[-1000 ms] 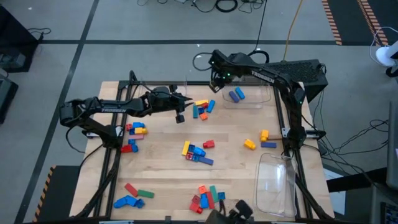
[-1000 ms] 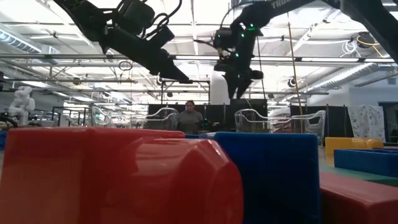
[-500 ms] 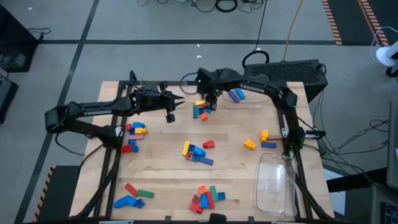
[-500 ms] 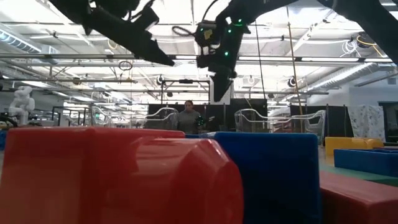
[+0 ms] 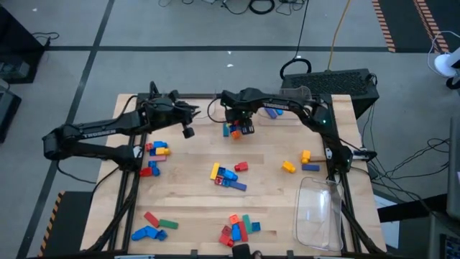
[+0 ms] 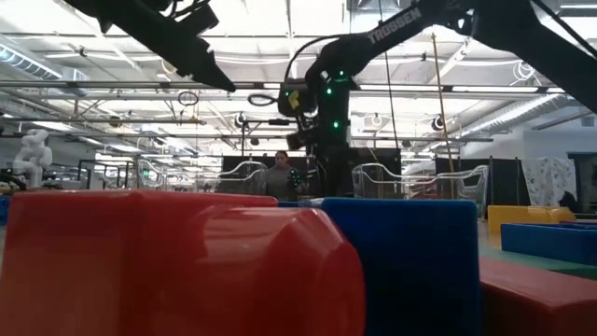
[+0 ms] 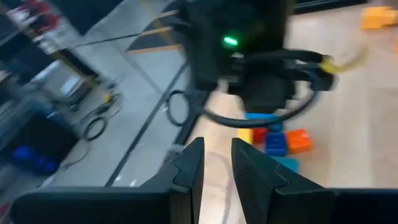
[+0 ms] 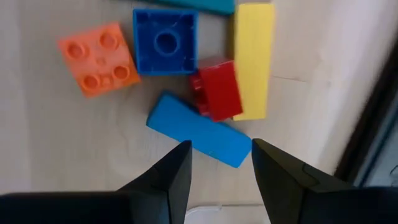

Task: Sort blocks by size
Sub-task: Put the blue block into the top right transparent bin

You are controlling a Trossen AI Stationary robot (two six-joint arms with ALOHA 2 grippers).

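High view: the right gripper (image 5: 245,128) hangs over a far-edge cluster of blocks (image 5: 231,130); other blocks lie scattered across the table (image 5: 187,194). The left gripper (image 5: 187,132) waits nearby, clear of the work.

Right wrist view: jaws apart and empty, straddling a light-blue bar (image 8: 199,129), apparently the chosen pick.

Left wrist view: fingers (image 7: 189,168) narrowly parted, holding nothing.

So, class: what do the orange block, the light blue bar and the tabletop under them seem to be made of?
Orange block: likely moulded plastic, with round studs, even colour and a slight sheen.
Light blue bar: probably the same plastic, smooth-faced with crisp edges.
Tabletop: looks like pale wood or a wood-look surface, with faint grain lines and a matte finish.
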